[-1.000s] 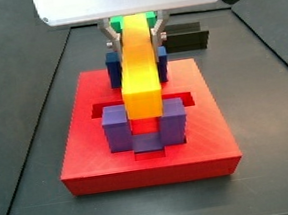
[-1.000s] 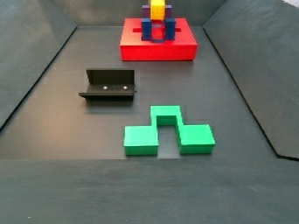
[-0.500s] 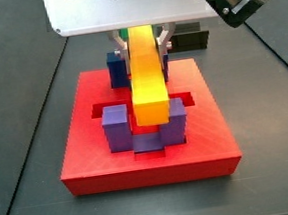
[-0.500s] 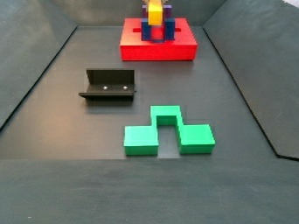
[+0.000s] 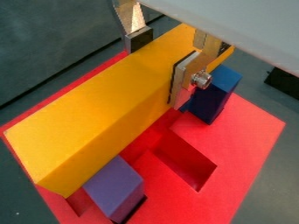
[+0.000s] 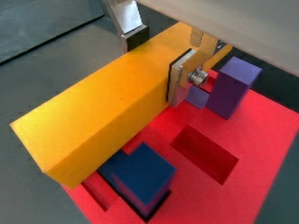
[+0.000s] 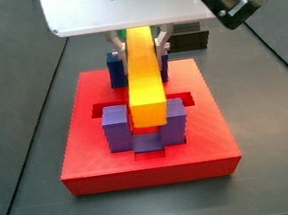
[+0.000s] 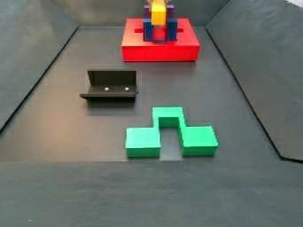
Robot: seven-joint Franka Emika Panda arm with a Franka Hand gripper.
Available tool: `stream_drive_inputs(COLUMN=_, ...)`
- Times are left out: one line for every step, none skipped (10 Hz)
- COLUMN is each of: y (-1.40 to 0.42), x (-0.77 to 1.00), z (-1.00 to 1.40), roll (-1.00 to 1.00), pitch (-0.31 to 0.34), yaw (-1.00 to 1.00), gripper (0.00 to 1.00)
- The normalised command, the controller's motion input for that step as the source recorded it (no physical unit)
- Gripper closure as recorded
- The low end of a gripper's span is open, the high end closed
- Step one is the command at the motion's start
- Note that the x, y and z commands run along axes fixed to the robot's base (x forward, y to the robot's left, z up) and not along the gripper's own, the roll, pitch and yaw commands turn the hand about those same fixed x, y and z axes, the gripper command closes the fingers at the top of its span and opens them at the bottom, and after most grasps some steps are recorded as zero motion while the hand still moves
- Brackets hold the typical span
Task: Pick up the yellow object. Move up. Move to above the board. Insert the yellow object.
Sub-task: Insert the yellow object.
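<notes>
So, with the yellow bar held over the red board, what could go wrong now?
1. The gripper grips the yellow bar near its middle; the free ends could sag or swing.
2. In a side view the bar lies between the purple posts; a small tilt may jam it against the red board.

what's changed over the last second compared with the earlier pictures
The gripper has come lower over the board, bringing the yellow object down between the posts. Its fingers stay clamped on it. The green block and the fixture have not moved.
</notes>
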Motion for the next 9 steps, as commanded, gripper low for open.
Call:
stream_drive_inputs(y=-0.07, x=-0.1, z=-0.05, roll=0.06, pitch=-0.01, yaw=0.05, gripper=1.0)
stream_drive_inputs(y=-0.04, x=-0.07, z=-0.09, roll=0.06, pitch=-0.001, yaw=0.06, gripper=1.0)
stream_drive_inputs(y=-0.03, x=-0.05, z=-0.11, roll=0.09, pitch=0.0, yaw=0.05, gripper=1.0)
stream_drive_inputs(y=-0.03, x=-0.03, z=-0.13, roll=0.1, pitch=0.0, yaw=0.06, gripper=1.0)
stream_drive_inputs(y=-0.06, x=0.0, z=-0.13, roll=0.15, pitch=0.0, yaw=0.05, gripper=1.0)
stream_drive_inputs(y=-0.1, x=0.01, z=-0.11, roll=0.19, pitch=0.003, yaw=0.0, gripper=1.0)
stream_drive_inputs(y=-0.13, x=0.24, z=-0.14, roll=0.15, pitch=0.06, yaw=0.0, gripper=1.0)
stream_drive_inputs(y=-0.18, x=0.4, z=-0.15, roll=0.12, pitch=0.057, yaw=-0.01, gripper=1.0)
stream_drive_inputs(y=-0.15, x=0.38, z=-0.17, roll=0.12, pitch=0.051, yaw=-0.01, gripper=1.0)
